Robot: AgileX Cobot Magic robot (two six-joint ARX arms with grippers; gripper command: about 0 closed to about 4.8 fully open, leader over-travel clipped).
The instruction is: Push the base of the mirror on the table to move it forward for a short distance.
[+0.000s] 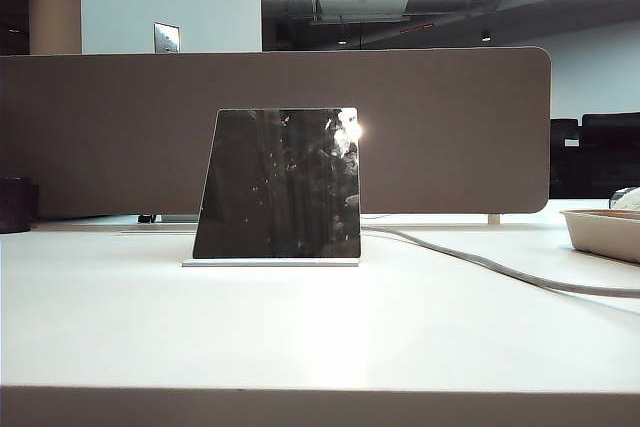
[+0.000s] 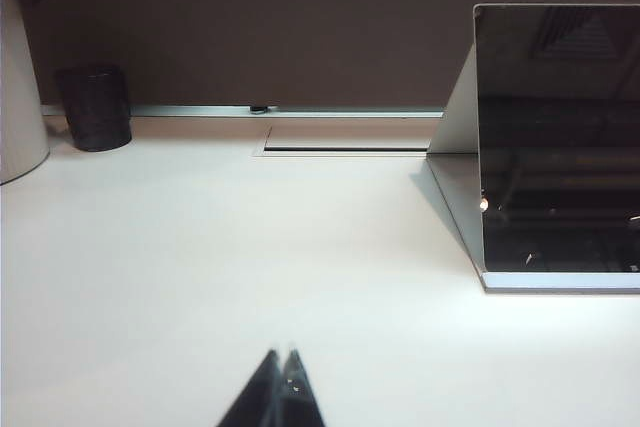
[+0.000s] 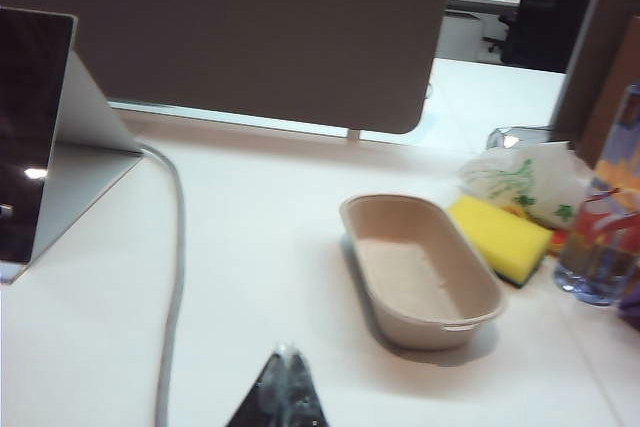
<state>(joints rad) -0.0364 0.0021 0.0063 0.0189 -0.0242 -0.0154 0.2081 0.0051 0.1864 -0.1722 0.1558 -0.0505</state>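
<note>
My left jaws (image 2: 285, 387): pressed together, empty, above bare bench (image 2: 200, 247); mirror (image 2: 558, 137) ahead, off to one side.
My right jaws (image 3: 285, 387): closed, empty; grey cable (image 3: 175, 277) and beige tray (image 3: 420, 272) ahead.

No text, label, brand or number could be read in any of the three views. The plastic bag (image 3: 520, 187) beyond the right gripper (image 3: 288, 352) carried a green print and the bottle (image 3: 612, 217) next to it a coloured label, but both were too blurred to make out, and the small wall plate (image 1: 166, 37) showed no legible marking
</note>
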